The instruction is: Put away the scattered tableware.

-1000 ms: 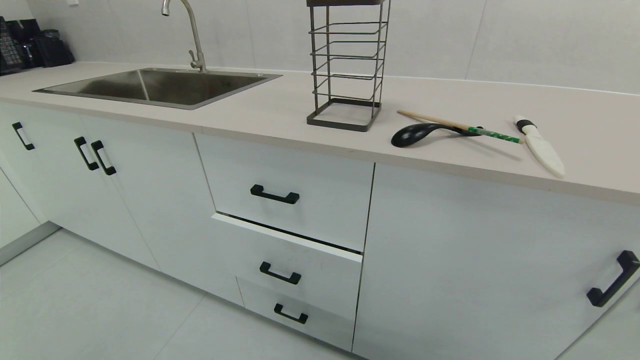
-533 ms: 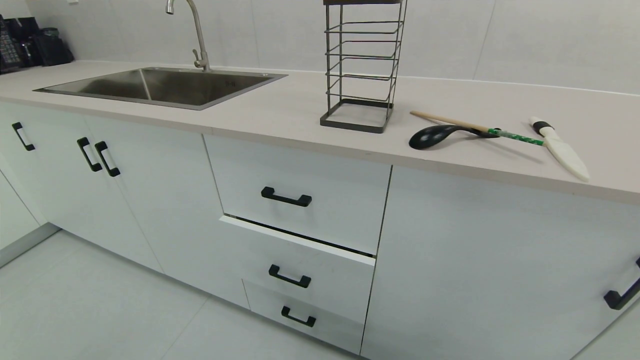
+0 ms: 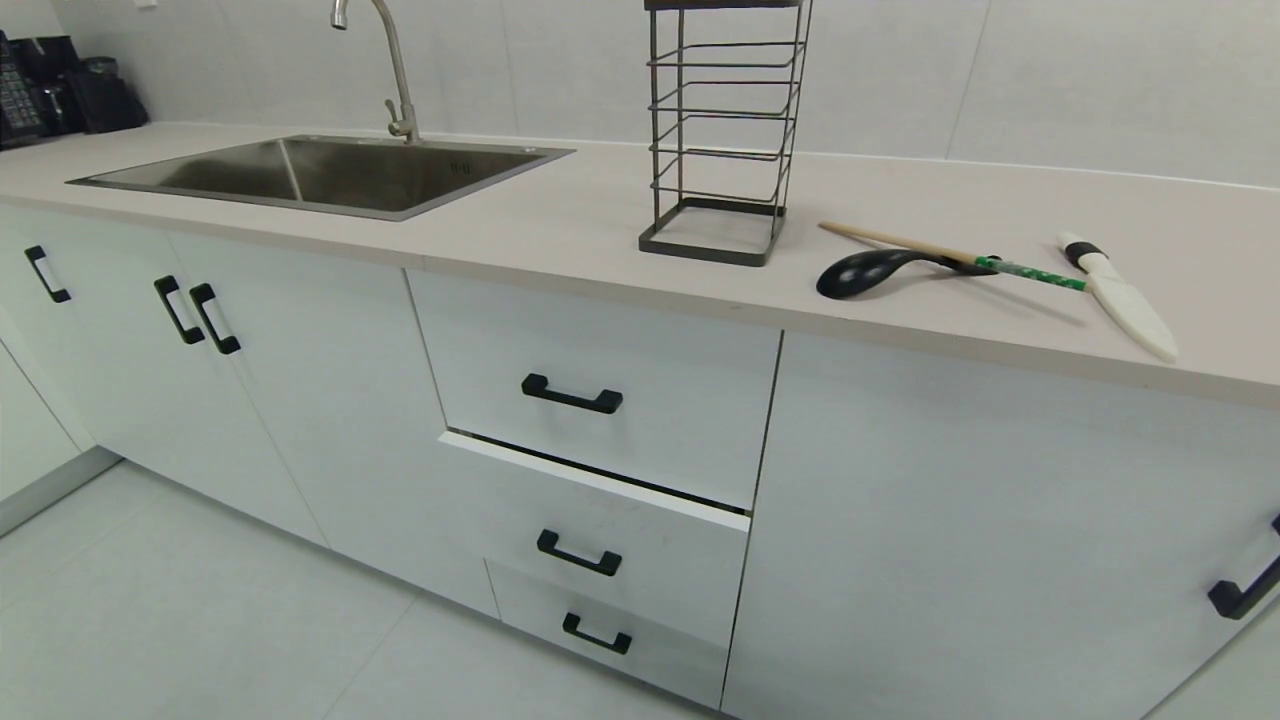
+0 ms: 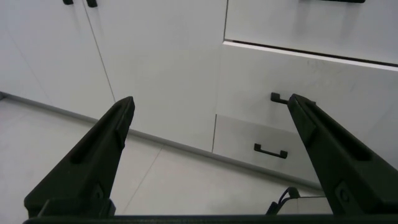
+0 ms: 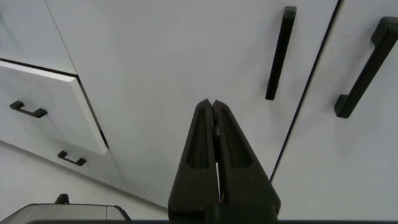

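On the beige countertop (image 3: 560,235) lie a black spoon (image 3: 868,271), a wooden chopstick with a green patterned end (image 3: 950,255) resting across the spoon's handle, and a white knife with a black band (image 3: 1118,297), all at the right. A dark wire rack (image 3: 722,135) stands upright just left of them. My left gripper (image 4: 211,109) hangs low in front of the white drawers, open, with nothing between its fingers. My right gripper (image 5: 214,109) is shut on nothing, facing white cabinet doors.
A steel sink (image 3: 320,172) with a tap (image 3: 385,60) sits at the left of the counter. Below the counter, the middle drawer (image 3: 590,510) stands slightly pulled out under the top drawer (image 3: 585,385). Black appliances (image 3: 55,90) stand far left. Tiled floor (image 3: 180,620) lies in front.
The head camera shifted, so the whole scene slid to the right between one second ago and half a second ago. Since then nothing has visibly moved.
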{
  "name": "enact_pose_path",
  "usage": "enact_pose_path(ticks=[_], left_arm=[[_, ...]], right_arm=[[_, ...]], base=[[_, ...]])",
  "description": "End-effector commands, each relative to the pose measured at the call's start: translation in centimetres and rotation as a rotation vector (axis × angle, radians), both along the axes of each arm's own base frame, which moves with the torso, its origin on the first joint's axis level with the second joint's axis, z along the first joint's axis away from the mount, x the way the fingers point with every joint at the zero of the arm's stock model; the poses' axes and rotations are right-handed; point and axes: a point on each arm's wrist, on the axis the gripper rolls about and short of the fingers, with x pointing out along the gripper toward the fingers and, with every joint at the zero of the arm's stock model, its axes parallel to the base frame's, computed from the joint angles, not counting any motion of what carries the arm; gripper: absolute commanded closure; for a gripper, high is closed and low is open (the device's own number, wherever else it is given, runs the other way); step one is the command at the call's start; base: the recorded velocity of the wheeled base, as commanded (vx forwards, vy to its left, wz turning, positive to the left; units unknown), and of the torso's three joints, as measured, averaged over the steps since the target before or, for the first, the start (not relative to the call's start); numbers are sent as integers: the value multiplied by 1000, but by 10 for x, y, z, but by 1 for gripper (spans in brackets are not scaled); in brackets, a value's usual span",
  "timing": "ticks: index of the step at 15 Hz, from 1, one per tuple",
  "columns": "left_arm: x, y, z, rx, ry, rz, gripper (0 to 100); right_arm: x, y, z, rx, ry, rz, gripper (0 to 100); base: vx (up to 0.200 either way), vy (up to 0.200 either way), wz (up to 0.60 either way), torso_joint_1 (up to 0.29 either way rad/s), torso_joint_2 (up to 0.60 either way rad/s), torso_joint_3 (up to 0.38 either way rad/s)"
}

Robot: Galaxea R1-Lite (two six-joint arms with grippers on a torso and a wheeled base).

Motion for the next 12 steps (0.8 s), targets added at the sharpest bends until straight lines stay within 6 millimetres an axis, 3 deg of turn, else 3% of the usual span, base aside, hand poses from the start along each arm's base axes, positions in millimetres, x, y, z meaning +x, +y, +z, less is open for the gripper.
enact_pose_path(ticks=[1,4,5,6,8,10,12], left_arm=[[0,0,0,2,0,0,0],[0,0,0,13,-4,-3,0],[-2,0,13,46,-88,-10,0],[-19,-1,70,85,-364,-59,0],[-33,-2,132,158,-454,-75,0],[-31,-2,125,182,-378,-91,0],[-26,-2,113,334,-264,-169,0]], right_arm=[[0,0,0,0,2,1,100],[0,0,0,0,2,1,100],[0,0,0,0,2,1,100],[0,0,0,0,2,1,100],[0,0,0,0,2,1,100],[0,0,0,0,2,1,100],[0,0,0,0,2,1,100]], base=[[0,0,0,0,0,0],[0,0,0,0,0,0],[0,0,0,0,0,0],[0,0,0,0,0,0],[0,0,0,0,0,0],[0,0,0,0,0,0],[0,0,0,0,0,0]])
